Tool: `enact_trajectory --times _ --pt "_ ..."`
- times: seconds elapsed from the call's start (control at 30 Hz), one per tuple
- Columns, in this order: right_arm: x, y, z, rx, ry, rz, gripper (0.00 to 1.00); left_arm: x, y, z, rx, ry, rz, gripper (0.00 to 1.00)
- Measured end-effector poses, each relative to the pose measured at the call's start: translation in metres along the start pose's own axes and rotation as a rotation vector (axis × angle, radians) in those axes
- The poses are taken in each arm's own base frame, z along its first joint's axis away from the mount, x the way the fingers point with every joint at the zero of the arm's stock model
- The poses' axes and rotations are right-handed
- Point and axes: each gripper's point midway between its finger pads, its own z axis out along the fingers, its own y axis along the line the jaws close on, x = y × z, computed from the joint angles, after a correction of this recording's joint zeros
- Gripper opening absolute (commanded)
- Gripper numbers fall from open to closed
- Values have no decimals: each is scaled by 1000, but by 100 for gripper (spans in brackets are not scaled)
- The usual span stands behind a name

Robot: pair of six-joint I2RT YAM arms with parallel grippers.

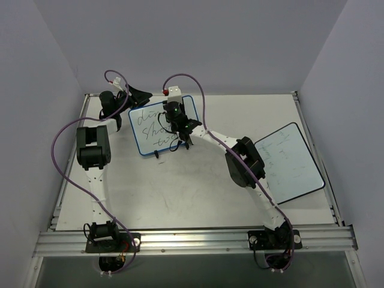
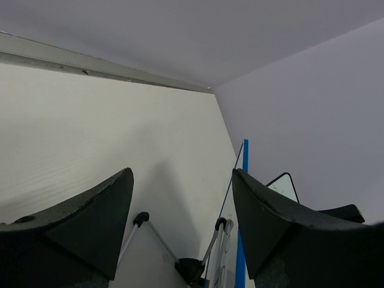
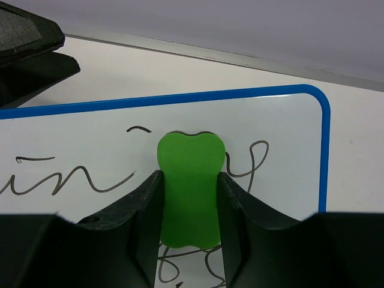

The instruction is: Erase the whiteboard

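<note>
The whiteboard (image 1: 150, 129) has a blue frame and black handwriting, and stands tilted on wire legs at the back of the table. My right gripper (image 1: 174, 113) is over its upper right part and is shut on a green eraser (image 3: 191, 186), which lies flat against the written face (image 3: 78, 132). My left gripper (image 1: 139, 96) is behind the board's top left corner. In the left wrist view its jaws (image 2: 180, 177) are wide open and empty. That view also shows the board's blue edge (image 2: 245, 174) and a black-tipped leg (image 2: 141, 219).
A second white board with a black frame (image 1: 289, 163) stands tilted at the right of the table; it also shows in the left wrist view (image 2: 284, 186). Grey walls close in the back and sides. A metal rail (image 1: 192, 240) runs along the near edge.
</note>
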Motion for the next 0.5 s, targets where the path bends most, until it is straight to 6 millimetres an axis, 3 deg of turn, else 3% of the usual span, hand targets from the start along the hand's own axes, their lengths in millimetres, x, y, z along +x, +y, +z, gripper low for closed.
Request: enact_trajectory --times 0.3,0.5 --pt "0 -10 3 16 3 4 5 1 -2 1 5 1 5 75" --pt "0 -34 6 50 13 11 5 1 -2 1 7 3 5 75"
